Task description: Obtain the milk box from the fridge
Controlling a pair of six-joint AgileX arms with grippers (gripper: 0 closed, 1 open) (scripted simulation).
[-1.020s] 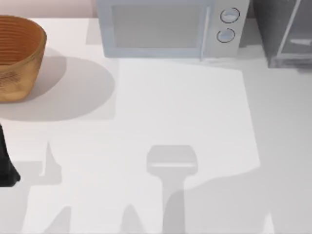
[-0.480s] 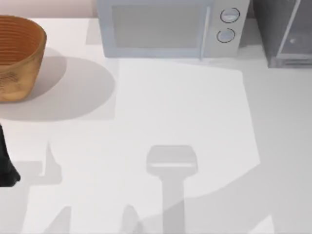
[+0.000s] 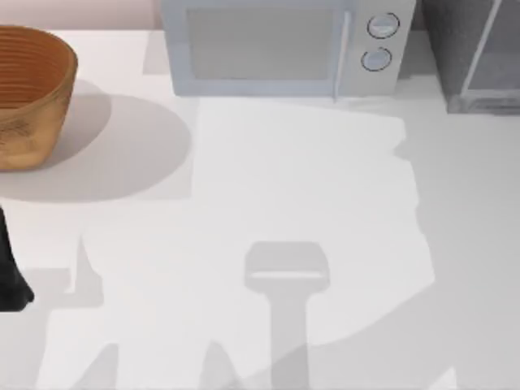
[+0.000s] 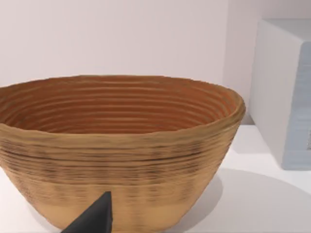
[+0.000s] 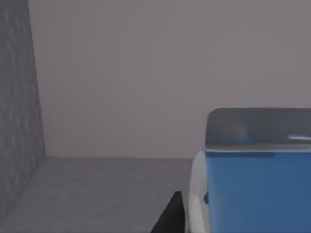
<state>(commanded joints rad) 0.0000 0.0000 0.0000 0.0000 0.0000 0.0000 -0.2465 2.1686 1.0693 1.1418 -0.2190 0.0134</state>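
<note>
While the milk box sits just beside the right gripper, seemingly inside the fridge, its grip is unclear

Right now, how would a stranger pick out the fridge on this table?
Start at the white microwave along the table's back edge. The fridge stands just right of it, in the back right corner: a dark grey cabinet with a pale-framed glassy door and no round knobs.

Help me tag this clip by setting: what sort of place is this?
Probably a simulated kitchen counter: a white microwave with two knobs stands at the back, a dark grey fridge beside it on the right, and a woven basket at the left.
</note>
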